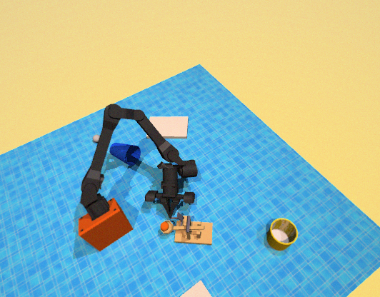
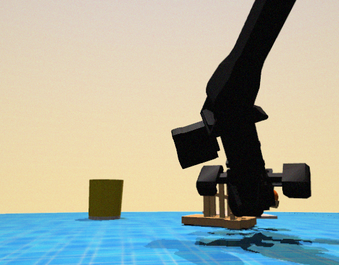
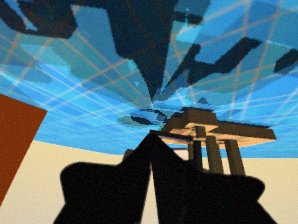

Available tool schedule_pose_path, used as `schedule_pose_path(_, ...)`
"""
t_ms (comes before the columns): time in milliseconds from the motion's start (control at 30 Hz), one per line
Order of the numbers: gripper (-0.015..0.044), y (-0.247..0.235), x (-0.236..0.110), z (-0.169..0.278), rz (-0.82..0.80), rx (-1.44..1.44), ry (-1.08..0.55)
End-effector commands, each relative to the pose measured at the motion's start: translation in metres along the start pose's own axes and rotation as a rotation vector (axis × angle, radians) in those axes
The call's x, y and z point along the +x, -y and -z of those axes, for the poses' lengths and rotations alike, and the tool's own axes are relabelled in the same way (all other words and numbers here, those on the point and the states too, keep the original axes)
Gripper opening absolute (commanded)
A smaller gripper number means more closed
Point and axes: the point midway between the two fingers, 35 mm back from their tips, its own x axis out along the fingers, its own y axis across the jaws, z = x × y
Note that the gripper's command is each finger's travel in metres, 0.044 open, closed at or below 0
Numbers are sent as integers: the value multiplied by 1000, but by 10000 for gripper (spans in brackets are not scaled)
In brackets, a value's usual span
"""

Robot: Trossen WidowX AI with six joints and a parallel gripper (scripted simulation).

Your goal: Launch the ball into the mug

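The wooden catapult [image 1: 203, 240] [image 2: 209, 220] [image 3: 250, 131] stands on the blue checked surface, its cup end toward the orange block and its other end toward the mug side. The orange ball [image 1: 164, 226] [image 2: 276, 195] sits in the cup; the arm partly hides it in the exterior view. My gripper [image 1: 170, 217] [image 3: 151, 138] is shut and empty, pointing down beside the catapult, close to its dark side lever [image 1: 179, 215]. Whether the tips touch the lever is unclear. The yellow mug [image 1: 278, 245] [image 2: 105, 199] stands upright, well apart from the catapult.
The orange base block [image 1: 110, 230] [image 3: 17, 145] carries the arm. A blue cup [image 1: 122, 152] lies on its side behind, with a whitish ball [image 1: 96, 138] near the arm. A pale flat slab [image 1: 171, 126] lies at the back, another pale piece [image 1: 198, 290] at the front edge.
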Motion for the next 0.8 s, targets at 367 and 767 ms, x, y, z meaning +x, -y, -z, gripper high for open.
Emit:
schedule_pose_path(367, 0, 5, -72, 12, -2, -1, 2)
schedule_pose_path(767, 105, 15, -99, 23, 4, 79, 44)
